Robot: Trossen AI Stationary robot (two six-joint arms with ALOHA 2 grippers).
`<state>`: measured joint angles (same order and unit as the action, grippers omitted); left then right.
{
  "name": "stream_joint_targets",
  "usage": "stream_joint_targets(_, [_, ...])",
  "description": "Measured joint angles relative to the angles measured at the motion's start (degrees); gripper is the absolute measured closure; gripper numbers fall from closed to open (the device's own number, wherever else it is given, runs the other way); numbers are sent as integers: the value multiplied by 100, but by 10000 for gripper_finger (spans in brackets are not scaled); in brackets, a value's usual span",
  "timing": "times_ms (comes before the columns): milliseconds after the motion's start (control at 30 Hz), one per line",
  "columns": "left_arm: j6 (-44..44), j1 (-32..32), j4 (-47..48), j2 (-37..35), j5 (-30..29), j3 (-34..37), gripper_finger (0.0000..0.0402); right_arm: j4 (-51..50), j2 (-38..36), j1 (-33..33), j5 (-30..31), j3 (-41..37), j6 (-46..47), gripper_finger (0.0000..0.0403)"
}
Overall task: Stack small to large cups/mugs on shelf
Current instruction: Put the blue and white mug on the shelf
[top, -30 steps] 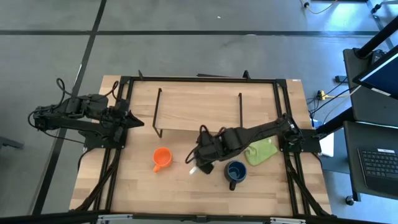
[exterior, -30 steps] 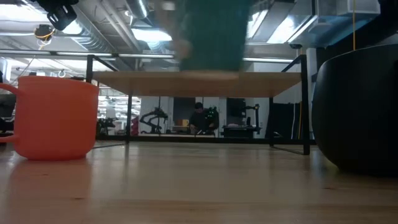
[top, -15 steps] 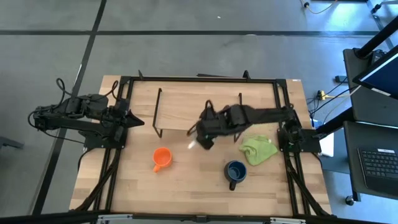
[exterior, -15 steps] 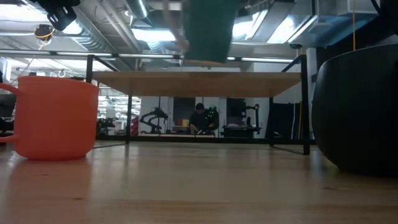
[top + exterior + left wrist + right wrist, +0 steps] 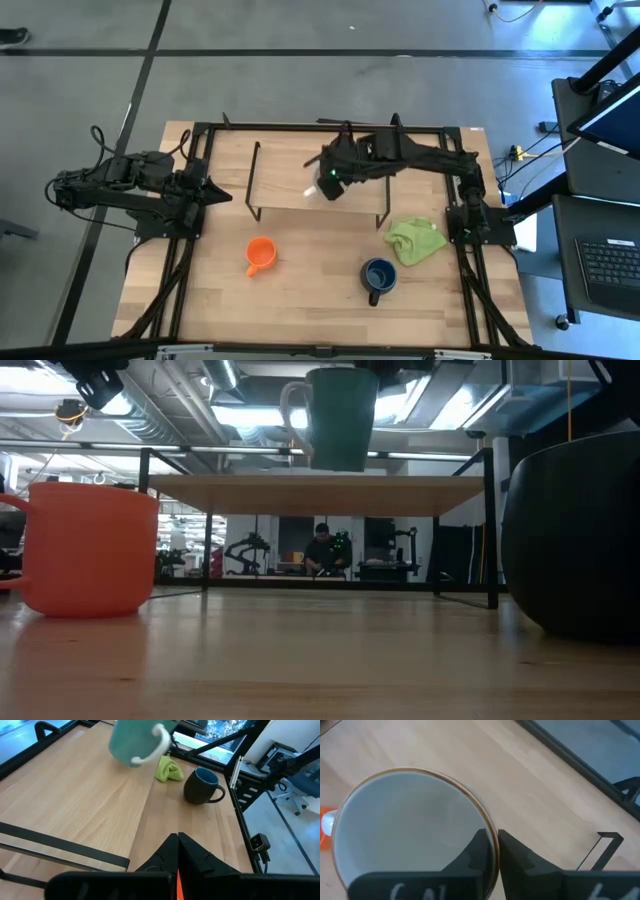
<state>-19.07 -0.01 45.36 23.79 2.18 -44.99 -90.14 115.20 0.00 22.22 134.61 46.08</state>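
Observation:
My right gripper point(image 5: 331, 183) is shut on a mug that is teal-green outside point(image 5: 340, 418), with a white handle and a white inside point(image 5: 405, 825). It holds the mug over the shelf board point(image 5: 285, 168), just above its top point(image 5: 250, 492). The small orange mug point(image 5: 259, 254) and the dark blue mug point(image 5: 379, 277) stand upright on their bases on the tabletop, on the near side of the shelf. My left gripper point(image 5: 222, 195) waits shut and empty at the table's left side, fingertips together point(image 5: 177, 840). My right gripper holds the mug by its rim wall point(image 5: 493, 839), one finger point(image 5: 479, 851) inside the mug and the other point(image 5: 517, 857) outside. The fingers come from above, pointing down. The mug hangs upright below them, its handle point(image 5: 291, 412) toward the table's left.
A lime-green cloth point(image 5: 417, 243) lies on the table at the right, near the blue mug. The shelf's black wire legs point(image 5: 254, 180) stand at its two ends. The room beyond shows under the shelf, with a person point(image 5: 322, 548) far off.
My right gripper has carried the teal mug from beside the blue mug, up and toward the table's far edge, to over the shelf. The mug has stayed upright and now hangs just above the board.

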Motion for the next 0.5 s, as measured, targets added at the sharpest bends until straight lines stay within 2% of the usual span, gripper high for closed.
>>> stream_joint_targets(167, [11,-1,-1,-1,0,0,401,17,-1,-319,-192,-53,38,372])
stream_joint_targets(300, [13,-2,-2,0,2,0,401,3,6,-558,-642,-87,162,371])
stream_joint_targets(500, [60,0,-116,0,2,0,401,10,6,-638,-820,-87,412,370])
